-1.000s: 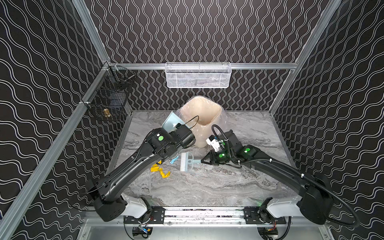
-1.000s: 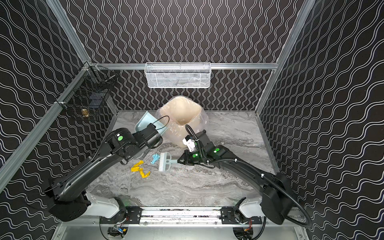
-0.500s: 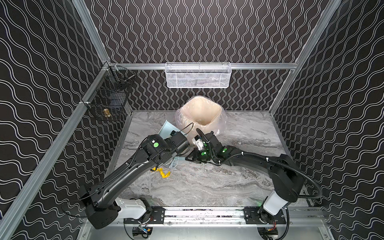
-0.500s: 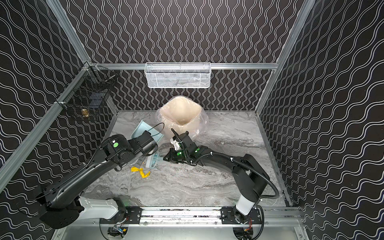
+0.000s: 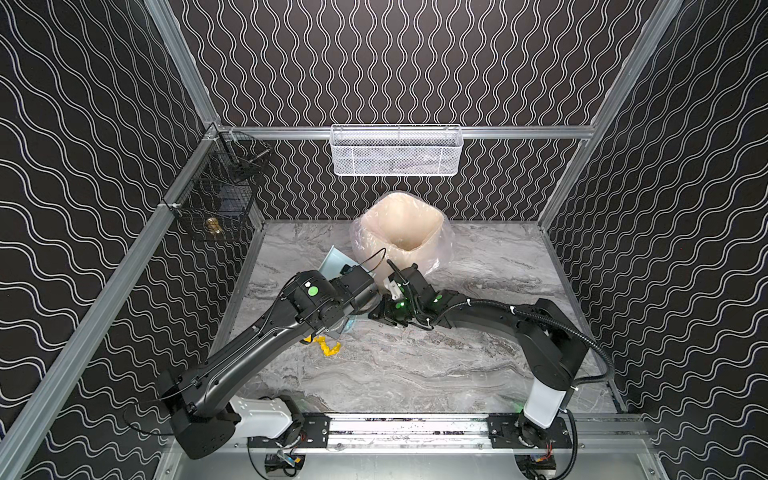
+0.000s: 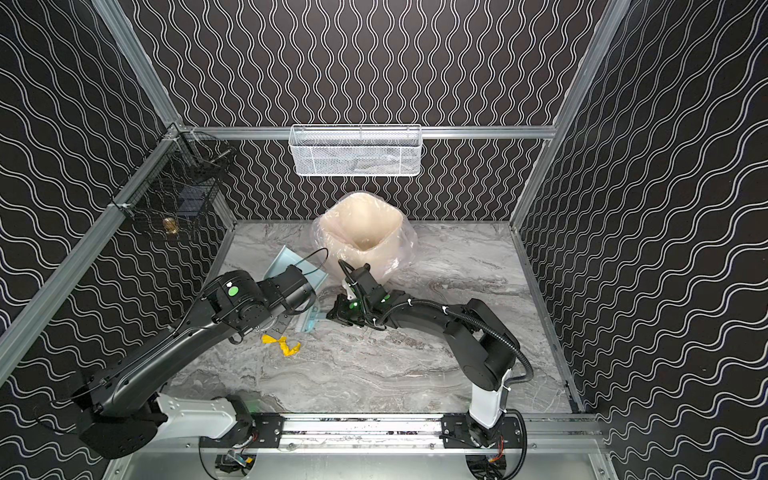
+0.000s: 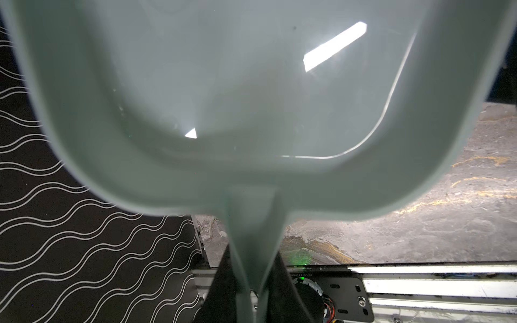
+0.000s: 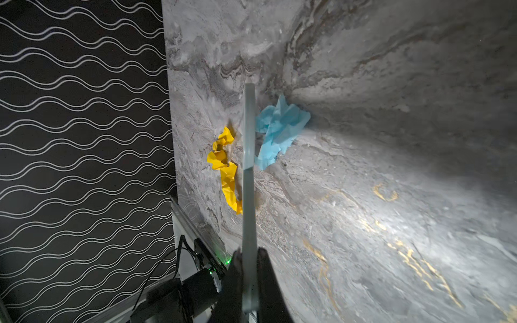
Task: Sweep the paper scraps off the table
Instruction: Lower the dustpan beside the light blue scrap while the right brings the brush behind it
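From where I stand, the right jaws are closed tightly on the thin handle of the brush (image 8: 249, 167). The left jaws are closed on the handle of the pale blue dustpan (image 7: 223, 98).

On the desk (image 5: 415, 374), near its left wall, lie a yellow scrap (image 6: 282, 345) and a light blue scrap (image 8: 279, 131). In the right wrist view the brush stands exactly between them, the yellow one on the wall side and the blue one on the open side, both just beside it. The yellow scrap is long and lies almost parallel to the brush.

In both top views the dustpan sits behind the left wrist, toward the bin (image 5: 403, 224), so its mouth is away from the scraps. I judge that a stroke now would catch only one scrap, and that the pan must first come down beside them.
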`<state>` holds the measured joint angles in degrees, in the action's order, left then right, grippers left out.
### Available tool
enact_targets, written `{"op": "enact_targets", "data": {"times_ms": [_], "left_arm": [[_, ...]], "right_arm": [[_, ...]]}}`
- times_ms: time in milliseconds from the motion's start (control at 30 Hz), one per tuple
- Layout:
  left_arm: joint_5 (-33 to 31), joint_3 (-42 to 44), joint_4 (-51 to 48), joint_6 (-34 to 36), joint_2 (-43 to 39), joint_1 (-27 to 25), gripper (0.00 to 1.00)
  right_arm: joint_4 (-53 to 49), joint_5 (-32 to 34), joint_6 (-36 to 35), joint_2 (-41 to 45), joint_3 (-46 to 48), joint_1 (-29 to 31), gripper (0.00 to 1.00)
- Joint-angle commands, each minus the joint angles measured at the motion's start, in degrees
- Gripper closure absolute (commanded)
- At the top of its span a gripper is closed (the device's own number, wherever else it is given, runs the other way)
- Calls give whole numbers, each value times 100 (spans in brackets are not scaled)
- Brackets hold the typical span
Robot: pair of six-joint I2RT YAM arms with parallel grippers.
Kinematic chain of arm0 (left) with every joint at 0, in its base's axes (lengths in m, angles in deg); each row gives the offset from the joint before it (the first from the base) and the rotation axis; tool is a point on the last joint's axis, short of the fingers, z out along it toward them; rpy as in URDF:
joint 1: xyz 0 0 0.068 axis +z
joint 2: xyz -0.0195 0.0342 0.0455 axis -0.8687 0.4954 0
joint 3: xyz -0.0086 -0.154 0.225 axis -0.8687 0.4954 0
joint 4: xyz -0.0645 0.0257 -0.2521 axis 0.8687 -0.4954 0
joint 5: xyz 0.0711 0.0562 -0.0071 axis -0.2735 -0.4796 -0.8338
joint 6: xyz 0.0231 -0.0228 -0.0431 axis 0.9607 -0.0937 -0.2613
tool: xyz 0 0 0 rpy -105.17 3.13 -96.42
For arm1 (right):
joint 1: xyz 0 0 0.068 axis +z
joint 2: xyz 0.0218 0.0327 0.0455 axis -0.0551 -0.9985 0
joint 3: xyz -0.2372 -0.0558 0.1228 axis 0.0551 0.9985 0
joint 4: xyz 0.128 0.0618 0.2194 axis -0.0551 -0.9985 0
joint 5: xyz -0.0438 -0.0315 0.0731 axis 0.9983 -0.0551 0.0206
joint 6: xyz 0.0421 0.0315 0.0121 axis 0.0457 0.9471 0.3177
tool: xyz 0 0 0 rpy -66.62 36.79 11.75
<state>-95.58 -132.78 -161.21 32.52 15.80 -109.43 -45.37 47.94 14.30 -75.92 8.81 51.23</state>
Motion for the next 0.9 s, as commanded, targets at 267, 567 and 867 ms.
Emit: {"op": "enact_targets", "data": {"times_ms": [267, 567, 867], "left_arm": [[144, 99, 69, -99, -30, -1, 100], [954, 624, 710, -106, -74, -134, 100], [1291, 983, 912, -434, 281, -764, 100]], "right_arm": [[-1180, -170, -129, 1579, 1539, -490, 100], [-2615, -233, -773, 3230, 2315, -1392, 100], [-2576, -620, -1157, 3177, 1603, -1395, 100]]}}
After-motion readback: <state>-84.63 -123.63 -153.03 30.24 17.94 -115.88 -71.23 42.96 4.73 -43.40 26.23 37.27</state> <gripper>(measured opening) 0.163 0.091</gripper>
